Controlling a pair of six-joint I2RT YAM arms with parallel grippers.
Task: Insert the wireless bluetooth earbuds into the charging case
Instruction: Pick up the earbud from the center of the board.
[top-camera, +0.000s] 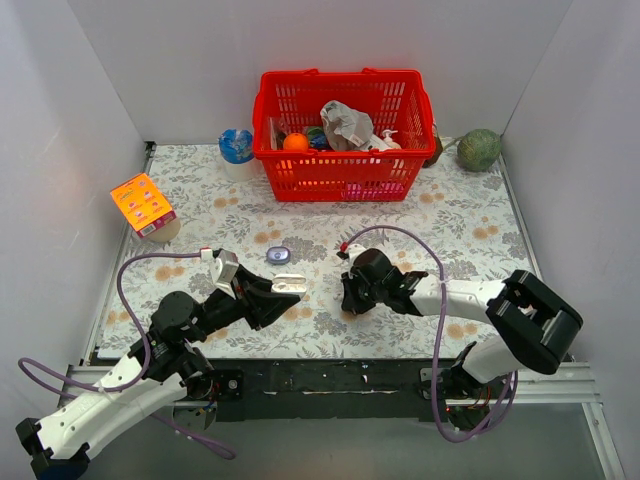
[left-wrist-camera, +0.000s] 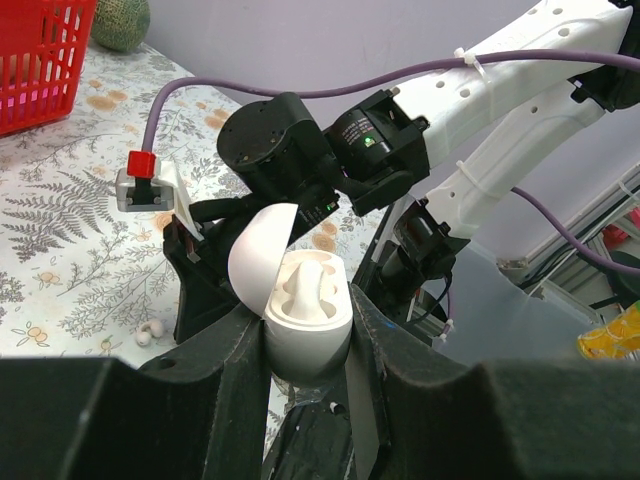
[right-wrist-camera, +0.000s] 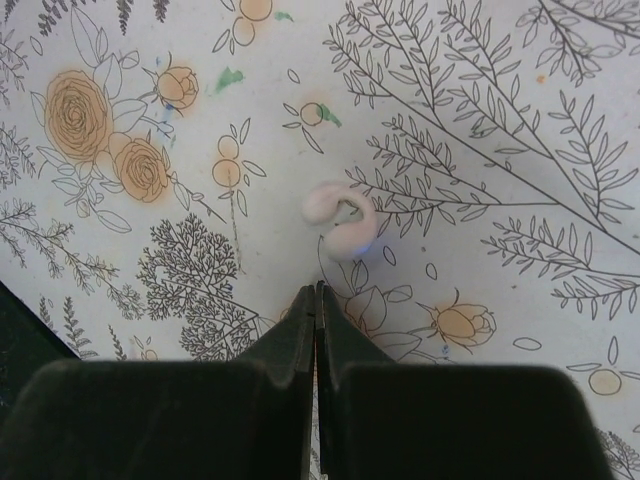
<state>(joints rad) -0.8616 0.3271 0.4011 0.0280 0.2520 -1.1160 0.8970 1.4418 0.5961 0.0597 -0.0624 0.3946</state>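
My left gripper (top-camera: 287, 289) is shut on the white charging case (left-wrist-camera: 305, 322) and holds it above the mat with its lid open to the left; the case also shows in the top view (top-camera: 290, 283). Its white moulded inside faces up. One whitish earbud (right-wrist-camera: 340, 221) with a bluish spot lies on the flowered mat just beyond the tips of my right gripper (right-wrist-camera: 319, 288), which is shut and empty. That earbud also shows in the left wrist view (left-wrist-camera: 150, 330). In the top view my right gripper (top-camera: 349, 302) points down at the mat, close to the right of the case.
A small whitish oval thing with a bluish-purple middle (top-camera: 277, 255) lies on the mat behind the case. A red basket (top-camera: 345, 178) with several items stands at the back. A blue-white cup (top-camera: 237, 150), an orange carton (top-camera: 145, 205) and a green melon (top-camera: 480, 149) stand round the edges.
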